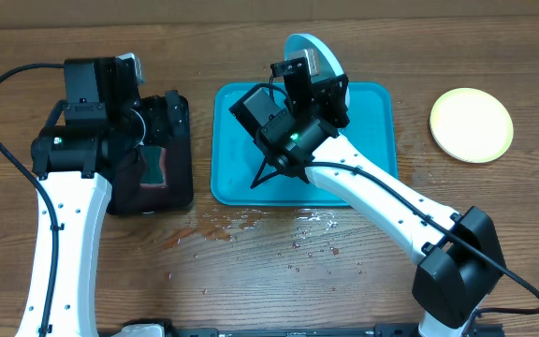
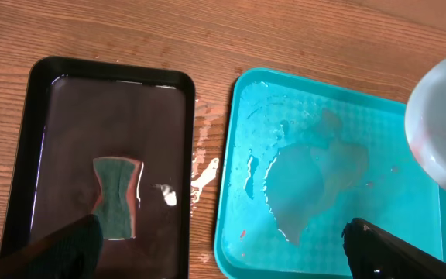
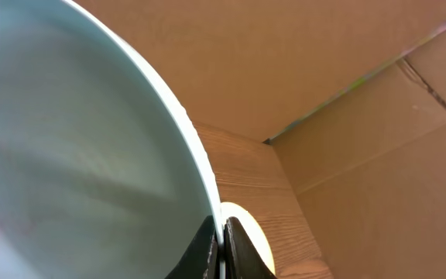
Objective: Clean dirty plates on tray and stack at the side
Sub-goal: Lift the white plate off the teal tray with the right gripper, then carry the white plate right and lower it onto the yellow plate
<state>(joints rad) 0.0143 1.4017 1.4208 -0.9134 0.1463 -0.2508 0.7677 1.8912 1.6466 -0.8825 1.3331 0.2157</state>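
**Right tool grips mint plate on edge over the tray**

The right tool [image 3: 221, 240] is closed on the rim of the mint plate [image 1: 312, 49], its two fingers pinching the edge from either side. The plate is tilted steeply, almost on edge, above the far side of the tray [image 1: 374, 131], clear of the tray floor. In the right wrist view its pale face fills the left half of the picture, with faint reddish marks near the lower left corner.

The yellow plate [image 1: 472, 124] lies flat on the counter [image 1: 251, 290], well to the right of the tray.

The tray holds no plate on its floor. A puddle [image 2: 308, 186] spreads over its middle, with a few small red specks around it.

The left tool [image 2: 227, 244] hangs wide open and holds nothing, above the black tray [image 1: 182, 192]. That tray sits just left of the turquoise one and holds dark water and a sponge [image 2: 115, 195]. Drops [image 1: 241, 225] wet the counter in front of the two trays.
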